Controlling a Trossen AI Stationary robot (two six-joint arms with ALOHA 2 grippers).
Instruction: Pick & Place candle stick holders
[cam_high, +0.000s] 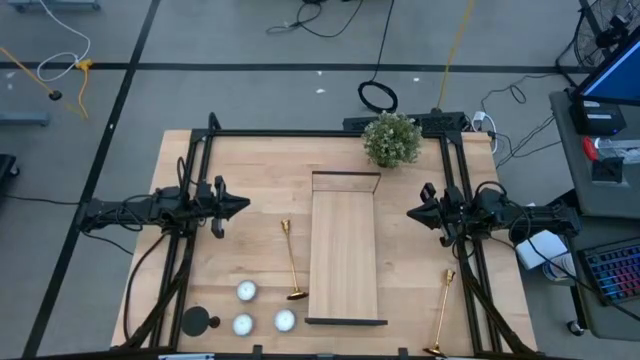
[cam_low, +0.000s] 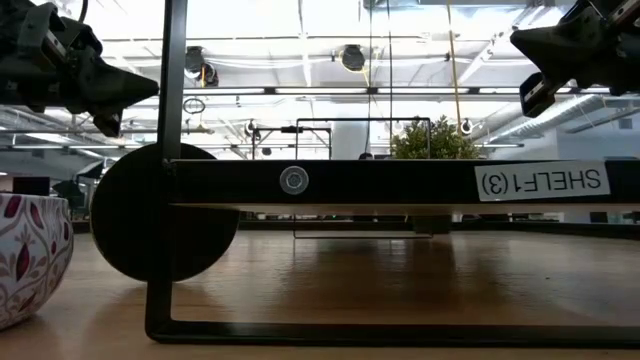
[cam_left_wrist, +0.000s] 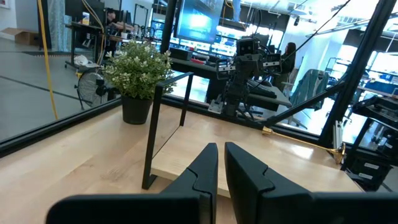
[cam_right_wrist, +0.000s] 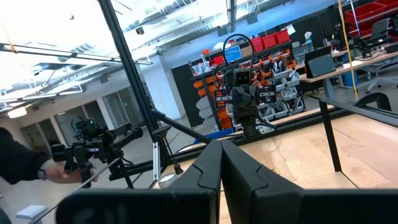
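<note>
Wooden tabletop (cam_high: 250, 180): both gold holders (cam_high: 289, 262) (cam_high: 442, 312) lie flat, below the closed left gripper (cam_high: 243, 206) and right gripper (cam_high: 412, 212). Probably light, slick metal; pinch mid-stem.

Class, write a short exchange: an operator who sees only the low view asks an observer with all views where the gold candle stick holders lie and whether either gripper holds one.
Operator: I see no gold holders. Where are they?
Observer: Both lie flat: one gold candlestick just left of the wooden stand, the other gold candlestick farther to its right.
Operator: Is a gripper holding anything?
Observer: No. The left gripper and right gripper are shut and empty, facing each other across the stand.
</note>
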